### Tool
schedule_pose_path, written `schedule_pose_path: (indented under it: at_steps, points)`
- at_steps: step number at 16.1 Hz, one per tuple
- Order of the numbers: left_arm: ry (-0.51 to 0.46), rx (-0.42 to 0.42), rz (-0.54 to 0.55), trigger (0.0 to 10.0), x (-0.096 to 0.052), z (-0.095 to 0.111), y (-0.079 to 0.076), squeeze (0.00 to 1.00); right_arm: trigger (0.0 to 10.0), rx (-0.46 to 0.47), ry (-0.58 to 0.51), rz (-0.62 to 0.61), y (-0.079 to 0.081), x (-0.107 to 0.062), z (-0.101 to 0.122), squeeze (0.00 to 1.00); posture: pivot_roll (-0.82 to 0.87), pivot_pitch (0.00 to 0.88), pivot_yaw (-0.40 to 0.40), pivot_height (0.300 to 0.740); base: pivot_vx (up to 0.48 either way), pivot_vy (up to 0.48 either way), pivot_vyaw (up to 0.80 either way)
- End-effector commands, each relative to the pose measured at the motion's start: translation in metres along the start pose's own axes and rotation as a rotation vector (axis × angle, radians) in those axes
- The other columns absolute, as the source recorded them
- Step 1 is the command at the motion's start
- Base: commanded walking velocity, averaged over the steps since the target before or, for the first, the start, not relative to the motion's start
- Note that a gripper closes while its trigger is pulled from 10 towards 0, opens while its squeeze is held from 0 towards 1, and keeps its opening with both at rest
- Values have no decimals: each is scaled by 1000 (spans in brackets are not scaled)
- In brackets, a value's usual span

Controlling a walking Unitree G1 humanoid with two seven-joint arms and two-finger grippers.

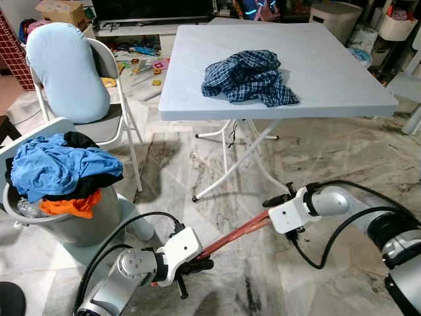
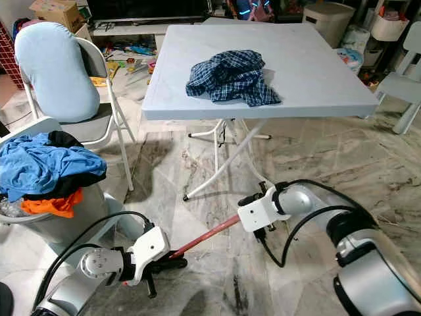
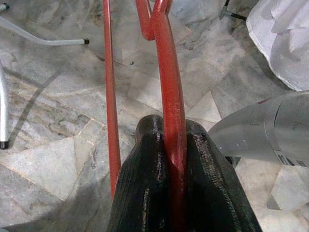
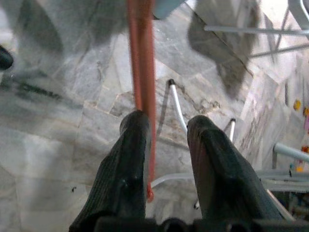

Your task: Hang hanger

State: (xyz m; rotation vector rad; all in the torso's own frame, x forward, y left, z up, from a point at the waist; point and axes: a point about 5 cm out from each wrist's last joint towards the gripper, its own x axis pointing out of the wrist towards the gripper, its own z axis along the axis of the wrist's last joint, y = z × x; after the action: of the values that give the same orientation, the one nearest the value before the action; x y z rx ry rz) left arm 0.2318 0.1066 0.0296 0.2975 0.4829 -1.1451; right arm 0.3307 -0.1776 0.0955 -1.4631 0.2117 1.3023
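A red hanger (image 1: pixel 231 237) hangs low over the marble floor, stretched between my two grippers. My left gripper (image 1: pixel 205 263) is shut on one of its red bars; the left wrist view shows the bar (image 3: pixel 169 87) pinched between the two black fingers (image 3: pixel 145 193). At the hanger's other end is my right gripper (image 1: pixel 276 199). In the right wrist view its fingers (image 4: pixel 217 164) stand apart, with the hanger's thin red bar (image 4: pixel 142 63) running down between them, close against one finger.
A white folding table (image 1: pixel 329 79) stands ahead with a blue plaid shirt (image 1: pixel 248 78) on it, its metal legs (image 1: pixel 230 164) just beyond the grippers. To the left are a grey bucket (image 1: pixel 79 227) heaped with clothes and a folding chair (image 1: pixel 125 125) bearing a pale blue cushion.
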Motion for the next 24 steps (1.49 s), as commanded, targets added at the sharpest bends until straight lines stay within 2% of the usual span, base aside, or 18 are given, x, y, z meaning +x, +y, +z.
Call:
schedule_pose_path:
  at_steps: [1,2,5,9,10,11,13,14,20,24]
  points:
    - [-110,92,-16,10000,7,28,0,0,10000,3,-14,0,-1,8,6,663,-14,34,6,740,0,0,0]
    - [-117,108,2,10000,6,30,3,0,10000,30,-21,-2,2,9,6,1000,-12,33,5,740,0,0,0]
    - [-135,161,61,10000,4,34,13,0,10000,48,-5,4,5,7,1,1000,-14,30,4,740,0,0,0]
    - [-174,170,75,10000,5,41,15,0,10000,39,10,-32,1,2,-3,1000,-17,32,7,740,0,0,0]
    - [-179,178,61,10000,6,43,14,0,10000,28,8,-40,0,3,-2,922,-17,32,7,740,0,0,0]
    - [-189,180,50,10000,8,45,12,0,10000,25,10,-58,-2,4,-1,675,-17,32,7,740,0,0,0]
    - [-219,187,17,10000,14,54,7,0,10000,20,2,-77,-4,6,2,43,-17,32,7,740,0,0,0]
    - [-227,189,11,10000,15,56,6,0,10000,18,4,-75,-4,7,2,0,-19,33,9,740,0,0,0]
    - [-292,187,13,10000,23,75,6,0,10000,18,23,-75,-4,6,-1,0,-25,37,5,740,0,0,0]
    - [-286,231,-5,10000,32,83,10,0,10000,10,50,-69,-5,2,-6,0,-35,37,8,740,0,0,0]
